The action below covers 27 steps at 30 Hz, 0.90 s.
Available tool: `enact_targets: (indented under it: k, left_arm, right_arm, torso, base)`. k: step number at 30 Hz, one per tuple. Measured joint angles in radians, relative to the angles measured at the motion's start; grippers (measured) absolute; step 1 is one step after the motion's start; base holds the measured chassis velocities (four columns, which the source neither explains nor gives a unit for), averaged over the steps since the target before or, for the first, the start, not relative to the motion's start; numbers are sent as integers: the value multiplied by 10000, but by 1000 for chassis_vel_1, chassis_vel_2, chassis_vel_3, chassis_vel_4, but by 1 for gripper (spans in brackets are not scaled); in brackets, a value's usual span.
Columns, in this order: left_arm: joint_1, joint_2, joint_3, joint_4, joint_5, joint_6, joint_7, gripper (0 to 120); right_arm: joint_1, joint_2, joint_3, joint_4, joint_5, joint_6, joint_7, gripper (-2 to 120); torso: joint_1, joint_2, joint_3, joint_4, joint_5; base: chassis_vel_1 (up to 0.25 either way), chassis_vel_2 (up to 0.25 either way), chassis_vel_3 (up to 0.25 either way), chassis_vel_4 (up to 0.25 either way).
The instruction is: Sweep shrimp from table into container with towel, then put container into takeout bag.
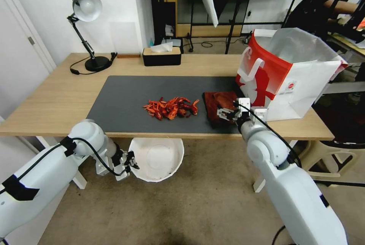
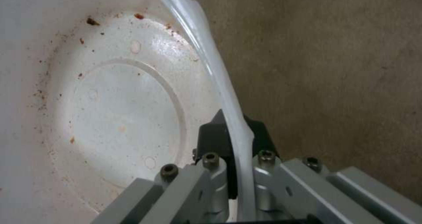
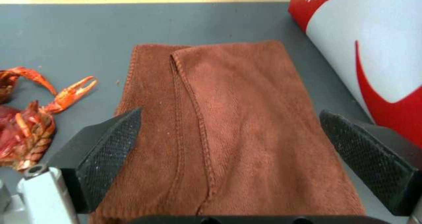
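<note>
Nearest me, below the worktop's (image 1: 57,97) front edge, my left gripper (image 1: 127,163) has its fingers clamped on the rim of the container (image 1: 156,159), one pad inside and one outside, holding the white bowl tilted just under the edge so its mouth faces up toward the worktop. Up on the grey mat (image 1: 121,100), near the front edge, my right gripper (image 3: 228,144) hangs over the towel (image 3: 237,118) with its fingers spread wide apart, one to each side of the folded brown cloth, nothing gripped. The shrimp (image 1: 171,108) lie heaped just beside the towel, toward the mat's middle. The takeout bag (image 1: 289,74) stands open at the worktop's right end, close behind the towel. I judge this the towel pickup before any sweeping; next calls for lowering and closing on the cloth.
</note>
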Motion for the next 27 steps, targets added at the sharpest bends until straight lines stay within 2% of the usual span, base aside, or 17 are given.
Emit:
enact_targets:
  k: [5, 27]
  left_arm:
    - [57, 26, -10, 0, -31, -3, -23, 0]
    - [105, 37, -24, 40, -57, -54, -149, 0]
  right_arm:
    - [372, 93, -202, -271, 182, -319, 353, 100]
    - [711, 192, -457, -991, 935, -348, 848, 100]
  torso:
    - [0, 0, 0, 1, 0]
    - [-1, 0, -1, 1, 0]
  base:
    - [0, 0, 0, 0]
    - [0, 0, 0, 0]
